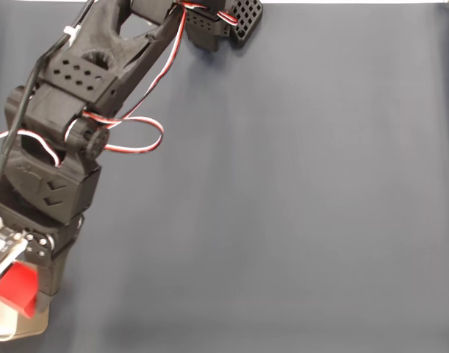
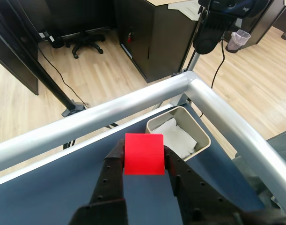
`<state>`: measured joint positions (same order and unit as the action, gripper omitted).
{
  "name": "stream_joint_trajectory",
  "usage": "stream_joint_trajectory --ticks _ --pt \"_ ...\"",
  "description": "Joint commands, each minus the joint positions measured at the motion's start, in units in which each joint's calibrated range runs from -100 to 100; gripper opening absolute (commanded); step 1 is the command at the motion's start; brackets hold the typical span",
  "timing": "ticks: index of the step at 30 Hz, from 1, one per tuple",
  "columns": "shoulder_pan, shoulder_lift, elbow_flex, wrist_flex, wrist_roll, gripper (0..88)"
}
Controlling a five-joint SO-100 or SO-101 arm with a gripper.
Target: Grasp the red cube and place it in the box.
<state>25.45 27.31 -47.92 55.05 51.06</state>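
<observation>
Fingers [image 2: 118, 161] of the black gripper [image 2: 143, 157] clamp the red cube [image 2: 143, 154] from both sides, lifted clear of the blue table [image 2: 49, 192]. Just beyond sits the beige box [image 2: 199, 132] at the table's corner, open-topped, so the cube seems carried toward it for dropping in.

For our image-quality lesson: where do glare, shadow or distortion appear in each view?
Wrist view: bright sheen along the metal rail, wide-angle bending of its lines; the red cube in the claw looks flat, detail washed out. Fixed view: even light, soft arm shadow on the cloth.
</observation>
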Motion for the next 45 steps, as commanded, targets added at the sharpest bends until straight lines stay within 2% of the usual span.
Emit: stream_joint_trajectory --ticks 1,22,45 --pt "1.3 0.4 -4.5 -2.8 -0.5 0.0" --pt "5.3 9.8 -11.6 -8.8 0.4 0.0" --pt "6.2 11.4 -11.6 -11.0 1.0 0.0"
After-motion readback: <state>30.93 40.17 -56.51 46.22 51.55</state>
